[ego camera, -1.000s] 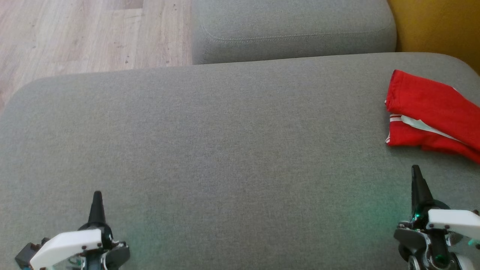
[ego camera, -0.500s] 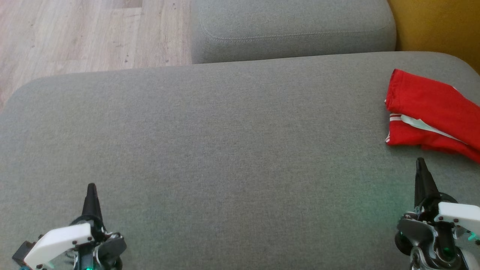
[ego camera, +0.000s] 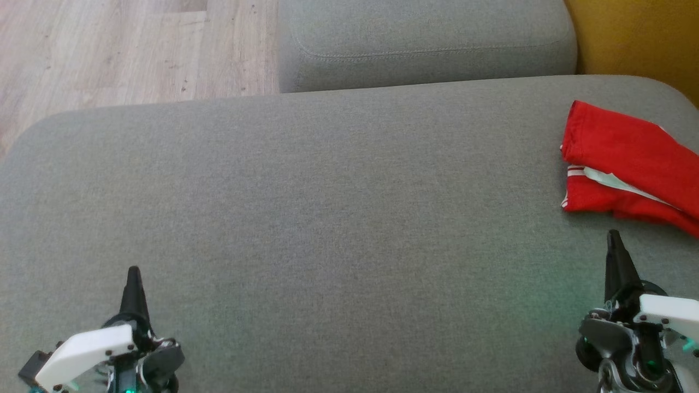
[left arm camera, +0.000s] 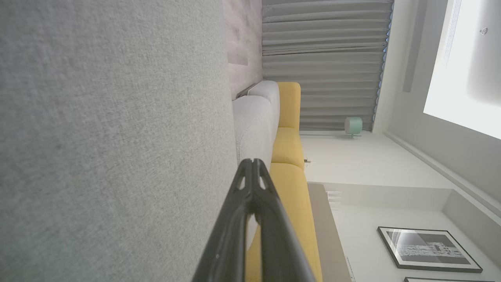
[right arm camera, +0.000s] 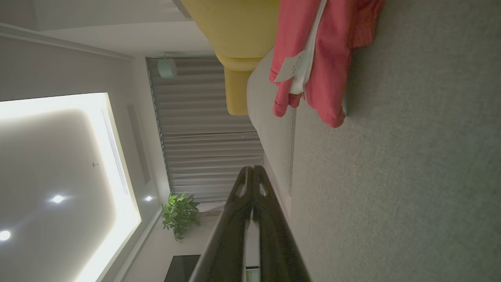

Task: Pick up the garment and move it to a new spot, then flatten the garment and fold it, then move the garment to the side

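Garment (ego camera: pixel 622 150) unmoved; right end effector (ego camera: pixel 614 236), pressed together like left end effector (ego camera: pixel 132 272), edged closer.

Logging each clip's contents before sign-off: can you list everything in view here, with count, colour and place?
garment: 1, red with white trim, folded, right edge of the large cushion
large cushion: 1, grey, below both grippers
smaller cushion: 1, grey, beyond the large one
sofa: 1, yellow, far right
floor: 1, pale wood, far left
curtains: 1 run, grey, back wall
plant: 1, green, near the curtains
framed pictures: 2, dark frames, white wall
left gripper: 1, dark, shut, lower left
right gripper: 1, dark, shut, lower right, just short of the garment
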Controlling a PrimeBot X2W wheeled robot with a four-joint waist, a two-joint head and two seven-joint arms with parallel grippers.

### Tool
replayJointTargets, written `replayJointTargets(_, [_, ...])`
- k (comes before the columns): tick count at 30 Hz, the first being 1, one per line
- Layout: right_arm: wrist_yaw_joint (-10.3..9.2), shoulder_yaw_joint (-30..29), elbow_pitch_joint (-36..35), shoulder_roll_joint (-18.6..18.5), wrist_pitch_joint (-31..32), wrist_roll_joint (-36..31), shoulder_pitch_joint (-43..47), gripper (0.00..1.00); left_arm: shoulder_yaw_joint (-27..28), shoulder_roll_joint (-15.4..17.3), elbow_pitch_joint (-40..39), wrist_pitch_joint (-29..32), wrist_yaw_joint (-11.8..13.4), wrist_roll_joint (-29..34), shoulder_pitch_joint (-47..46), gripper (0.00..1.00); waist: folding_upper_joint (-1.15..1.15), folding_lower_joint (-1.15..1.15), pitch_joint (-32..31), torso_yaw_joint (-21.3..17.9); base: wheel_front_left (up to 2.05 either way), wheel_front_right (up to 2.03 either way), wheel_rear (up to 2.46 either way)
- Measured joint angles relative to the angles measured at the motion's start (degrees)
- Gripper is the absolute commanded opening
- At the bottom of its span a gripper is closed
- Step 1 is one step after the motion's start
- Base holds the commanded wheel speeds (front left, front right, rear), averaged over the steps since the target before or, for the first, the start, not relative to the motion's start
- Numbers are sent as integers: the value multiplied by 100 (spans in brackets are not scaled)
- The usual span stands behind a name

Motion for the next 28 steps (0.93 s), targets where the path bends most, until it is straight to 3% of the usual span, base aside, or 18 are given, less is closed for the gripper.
replayJointTargets(28, [0, -32, 3, 5, 52, -2, 0, 0, 10, -8, 0, 31, 0, 0, 0, 0, 0, 1, 0, 0, 0, 0, 0])
